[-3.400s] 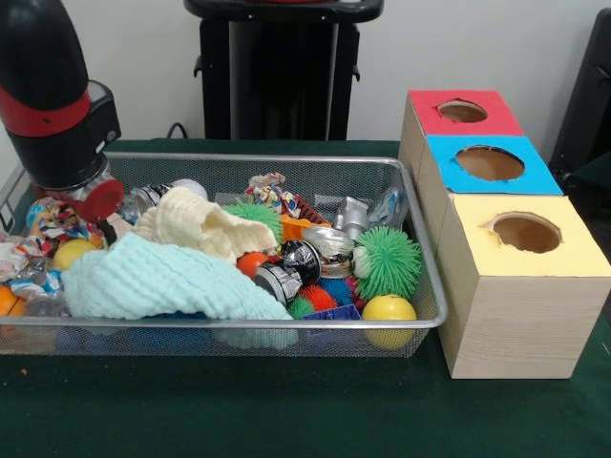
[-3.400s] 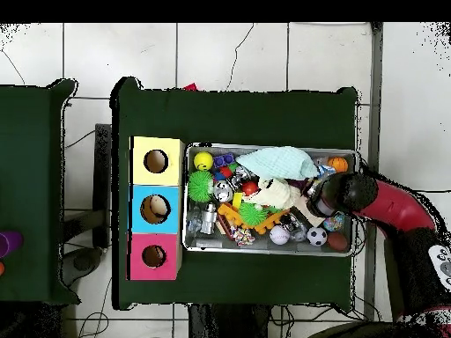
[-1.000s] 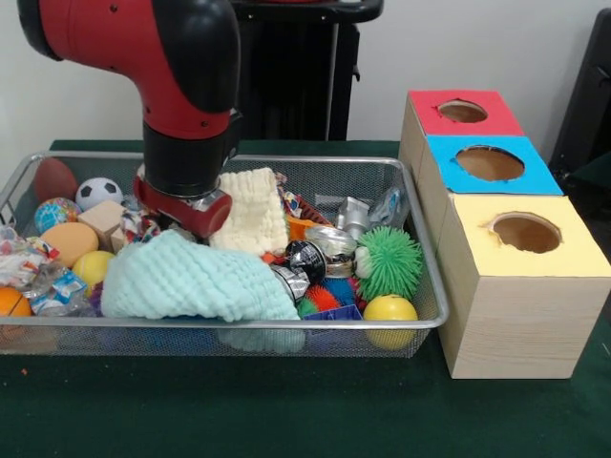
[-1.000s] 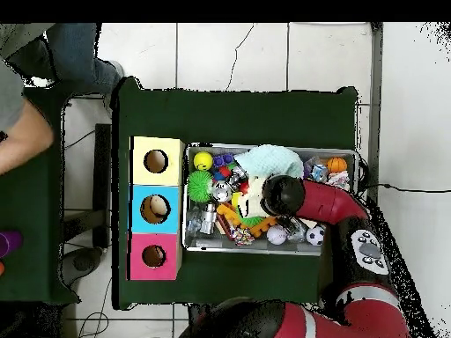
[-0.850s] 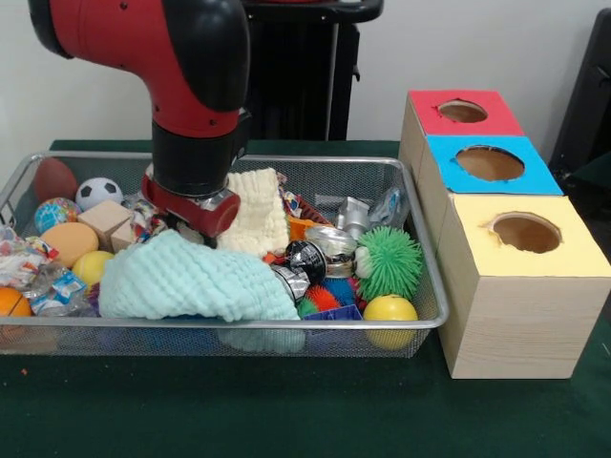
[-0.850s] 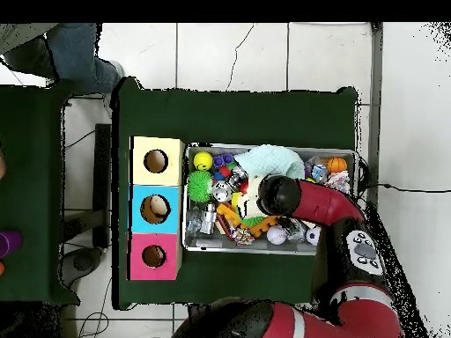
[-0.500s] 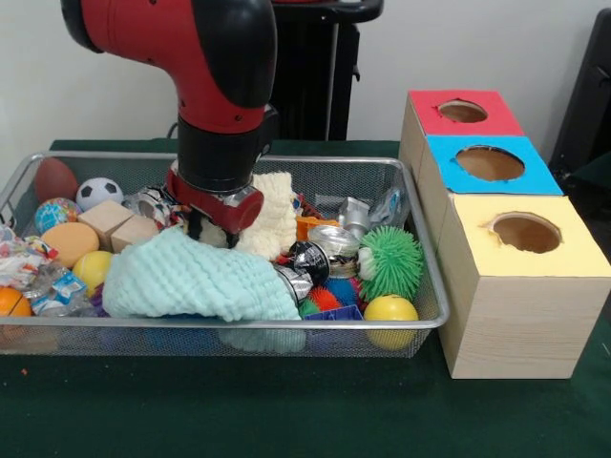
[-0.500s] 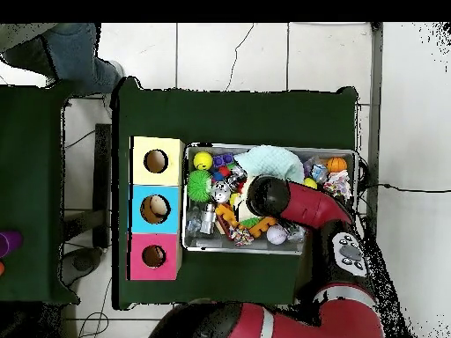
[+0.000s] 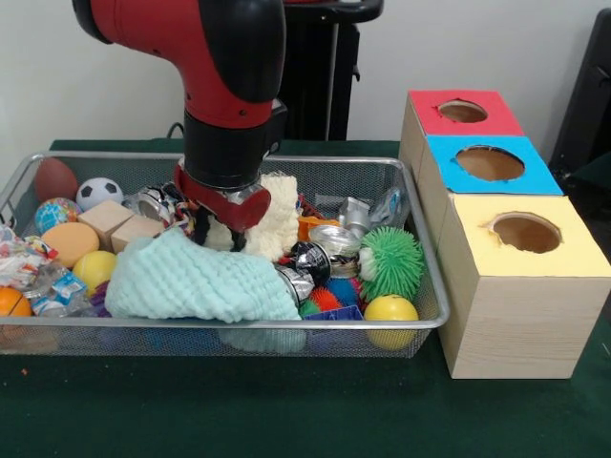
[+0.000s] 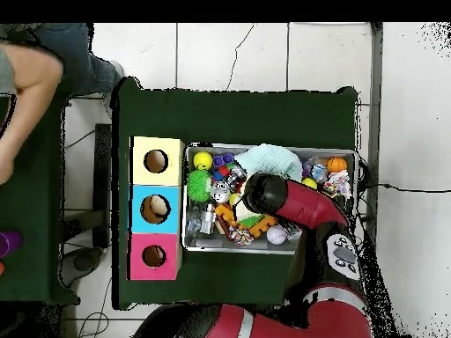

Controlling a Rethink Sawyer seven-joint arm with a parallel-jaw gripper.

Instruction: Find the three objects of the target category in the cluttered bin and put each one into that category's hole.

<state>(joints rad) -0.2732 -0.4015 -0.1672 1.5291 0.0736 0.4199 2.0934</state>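
Hanging low over the middle of a wire mesh bin (image 9: 420, 315), the robot's tool (image 9: 221, 221) sits at the end of a thick red and black arm (image 9: 215, 67). The tool is open: its black fingertips show below the red wrist collar. Whether it holds anything cannot be told.

Directly beneath and in front of the tool lies a mint green cloth (image 9: 196, 281), rumpled and soft. Just behind the tool, touching it, a cream knitted cloth (image 9: 277, 215) stands bunched up. Both would be light and floppy, best pinched at a raised fold.

To one side of the tool, toward the boxes, sit a green spiky ball (image 9: 391, 262), squashy and easy to pinch by its bristles, a yellow ball (image 9: 389, 313), smooth and likely to roll, and crushed metal cans (image 9: 329, 243), stiff and slippery. To the other side sit wooden blocks (image 9: 115, 224), a small football (image 9: 98, 193), an orange ball (image 9: 11, 303) and crinkly wrappers (image 9: 24, 262).

Beside the bin on the green counter (image 9: 286, 410) stand 3 boxes with round holes: a yellow box (image 9: 535, 286), a blue box (image 9: 492, 164) and a red box (image 9: 463, 113). Which category is the target cannot be told.

From overhead, a person's arm (image 10: 26, 79) shows at an edge, well apart from the tool.
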